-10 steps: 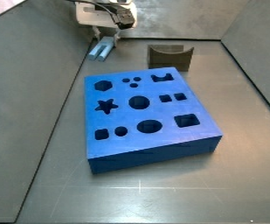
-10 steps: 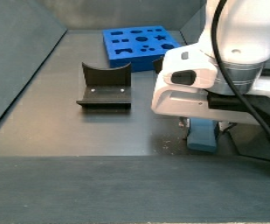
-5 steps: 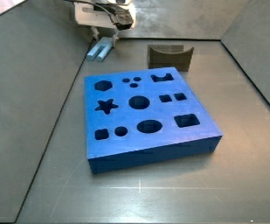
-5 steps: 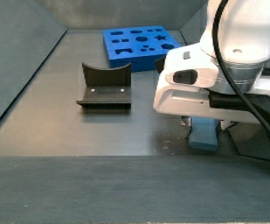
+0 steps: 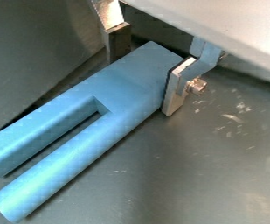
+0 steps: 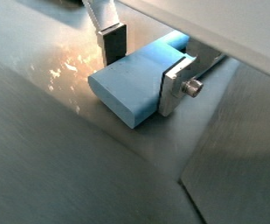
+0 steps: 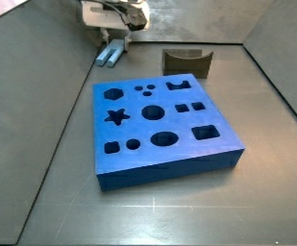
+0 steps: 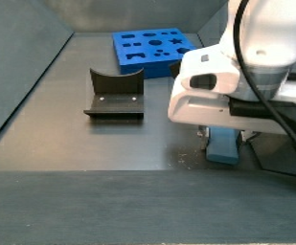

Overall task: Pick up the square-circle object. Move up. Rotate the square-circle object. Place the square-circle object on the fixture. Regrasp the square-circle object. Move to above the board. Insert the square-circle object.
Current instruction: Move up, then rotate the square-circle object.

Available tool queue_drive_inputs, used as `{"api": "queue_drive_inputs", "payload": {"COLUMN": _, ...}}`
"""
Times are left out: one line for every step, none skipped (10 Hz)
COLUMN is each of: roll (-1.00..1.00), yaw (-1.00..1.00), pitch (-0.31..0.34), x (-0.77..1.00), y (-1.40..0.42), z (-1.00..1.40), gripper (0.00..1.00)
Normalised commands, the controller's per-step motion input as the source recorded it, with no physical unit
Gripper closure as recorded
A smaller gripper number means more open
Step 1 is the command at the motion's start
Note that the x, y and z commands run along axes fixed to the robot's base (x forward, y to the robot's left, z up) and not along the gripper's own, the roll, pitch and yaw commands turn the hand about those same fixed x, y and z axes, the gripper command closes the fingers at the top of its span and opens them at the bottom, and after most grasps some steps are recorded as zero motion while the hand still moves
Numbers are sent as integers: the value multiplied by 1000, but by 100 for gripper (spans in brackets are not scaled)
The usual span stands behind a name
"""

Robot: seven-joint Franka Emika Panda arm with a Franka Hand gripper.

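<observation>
The gripper (image 8: pixel 224 137) is holding still, its fingers (image 5: pixel 180 80) clamped on the square-circle object (image 5: pixel 85 127) just above the counter (image 8: pixel 99 144), leaving rotation, the fixture (image 8: pixel 114 94) and the board (image 7: pixel 161 120) ahead.

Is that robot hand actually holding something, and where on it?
Yes. The gripper has its jaws shut on one end of the square-circle object, near the floor.

A robot test cell: bare grey walled floor (image 7: pixel 163 216), fixture (image 8: pixel 114 93), hand (image 8: pixel 223 134).
</observation>
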Motion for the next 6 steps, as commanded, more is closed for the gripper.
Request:
{"api": "queue_drive_inputs", "payload": {"roll": -4, "yaw": -32, "pitch": 30, "x": -36, "y": 3, "z": 759, "gripper": 100}}
{"api": "queue_drive_inputs", "payload": {"roll": 5, "yaw": -33, "pitch": 59, "x": -30, "y": 7, "z": 616, "gripper": 100}}
{"api": "queue_drive_inputs", "payload": {"roll": 13, "yaw": -31, "pitch": 72, "x": -24, "y": 7, "z": 534, "gripper": 100}}
{"api": "queue_drive_inputs", "payload": {"roll": 43, "yaw": -30, "pitch": 95, "x": -19, "y": 5, "z": 323, "gripper": 100}}
{"api": "queue_drive_inputs", "payload": {"roll": 57, "yaw": -29, "pitch": 100, "x": -20, "y": 1, "z": 235, "gripper": 100}}
{"api": "queue_drive_inputs", "payload": {"roll": 0, "yaw": 0, "pitch": 0, "x": 578, "y": -1000, "z": 575, "gripper": 100}}
